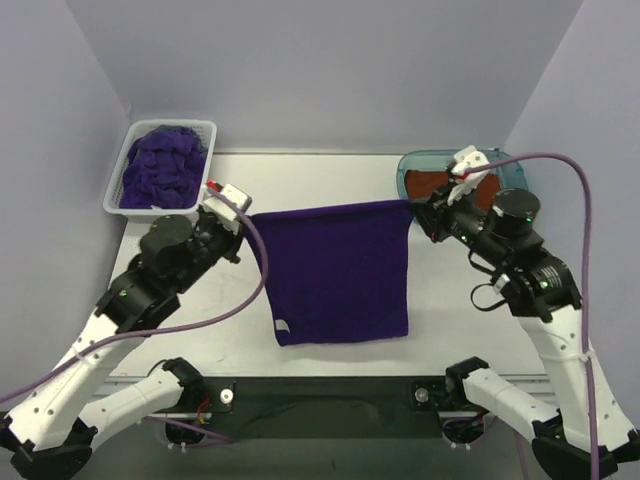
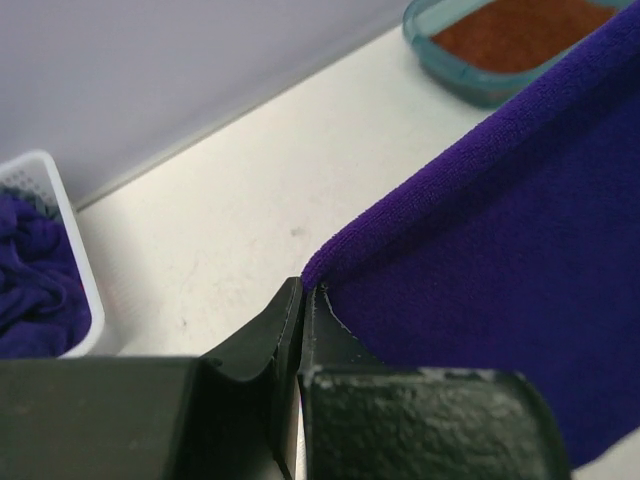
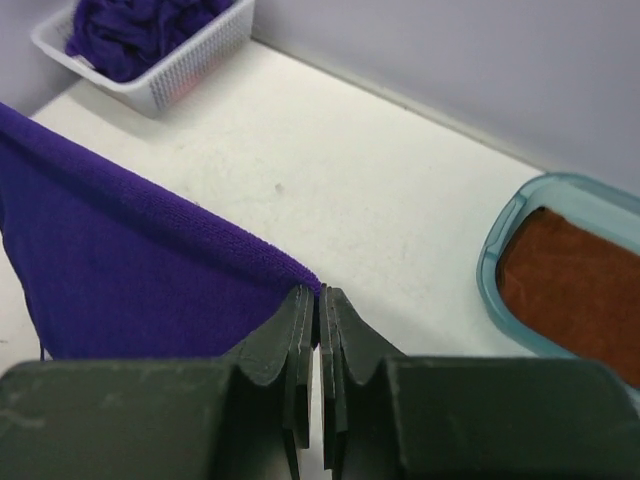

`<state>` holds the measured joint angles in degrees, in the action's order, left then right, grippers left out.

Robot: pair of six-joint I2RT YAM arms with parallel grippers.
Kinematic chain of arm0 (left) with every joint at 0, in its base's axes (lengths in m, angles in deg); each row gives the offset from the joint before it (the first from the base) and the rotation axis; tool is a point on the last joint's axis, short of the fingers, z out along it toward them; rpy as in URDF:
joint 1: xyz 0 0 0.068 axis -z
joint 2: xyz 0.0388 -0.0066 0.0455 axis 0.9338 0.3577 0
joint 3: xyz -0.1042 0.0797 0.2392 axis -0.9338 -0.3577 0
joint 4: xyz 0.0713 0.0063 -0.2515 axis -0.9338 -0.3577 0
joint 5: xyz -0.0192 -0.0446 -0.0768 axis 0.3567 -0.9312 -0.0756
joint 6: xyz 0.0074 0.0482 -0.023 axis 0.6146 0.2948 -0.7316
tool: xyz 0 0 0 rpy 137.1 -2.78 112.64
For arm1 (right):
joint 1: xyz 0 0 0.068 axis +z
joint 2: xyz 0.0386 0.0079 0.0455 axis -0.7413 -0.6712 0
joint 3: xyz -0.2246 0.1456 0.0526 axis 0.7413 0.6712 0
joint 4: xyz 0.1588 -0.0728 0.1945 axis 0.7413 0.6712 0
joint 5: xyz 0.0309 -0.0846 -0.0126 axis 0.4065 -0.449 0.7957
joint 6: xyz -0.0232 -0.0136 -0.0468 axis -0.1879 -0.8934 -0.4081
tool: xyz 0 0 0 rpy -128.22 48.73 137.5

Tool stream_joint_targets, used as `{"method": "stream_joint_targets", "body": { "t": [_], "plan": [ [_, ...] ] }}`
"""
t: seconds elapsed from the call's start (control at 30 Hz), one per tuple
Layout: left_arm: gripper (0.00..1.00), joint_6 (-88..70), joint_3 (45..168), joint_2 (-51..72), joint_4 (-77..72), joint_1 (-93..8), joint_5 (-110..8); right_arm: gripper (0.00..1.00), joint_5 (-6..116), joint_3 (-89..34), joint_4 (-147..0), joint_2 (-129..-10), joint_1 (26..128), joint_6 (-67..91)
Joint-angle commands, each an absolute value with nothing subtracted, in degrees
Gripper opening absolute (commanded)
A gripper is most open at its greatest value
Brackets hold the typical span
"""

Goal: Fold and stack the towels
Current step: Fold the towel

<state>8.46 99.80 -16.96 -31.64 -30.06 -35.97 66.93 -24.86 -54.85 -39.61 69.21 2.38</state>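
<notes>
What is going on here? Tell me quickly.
One purple towel is held spread out between two robot grippers. The left gripper is shut on one top corner and the right gripper on the other. More purple towels lie crumpled in the white basket at the far left. An orange towel lies in the teal tray at the far right.

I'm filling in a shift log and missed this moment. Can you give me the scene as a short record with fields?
held item: purple towel, spread out, far edge taut between both grippers
left gripper: shut on the far left corner
right gripper: shut on the far right corner
basket: white, far left, crumpled purple towels inside
tray: teal, far right, orange towel lying inside
</notes>
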Motion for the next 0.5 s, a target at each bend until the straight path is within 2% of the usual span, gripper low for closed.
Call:
{"method": "stream_joint_targets", "body": {
  "t": [0.0,0.1,0.2,0.47],
  "plan": [
    [0.00,7.64,94.90,-7.44,-28.28,-31.59,-27.96,0.00,62.67,-22.65,-54.38,-49.14,67.36,2.86],
    [0.00,6.77,92.60,-0.92,-21.78,-36.24,-28.47,0.00,62.49,-22.65,-56.39,-58.28,65.87,2.86],
    [0.00,4.66,93.56,10.75,-14.84,-41.25,-29.70,0.00,62.58,-22.03,-62.53,-67.16,63.93,2.25],
    [0.00,8.35,106.04,28.80,-7.61,-43.73,-27.77,0.00,61.88,-30.19,-70.38,-87.82,61.47,-2.85]
  ]
}}
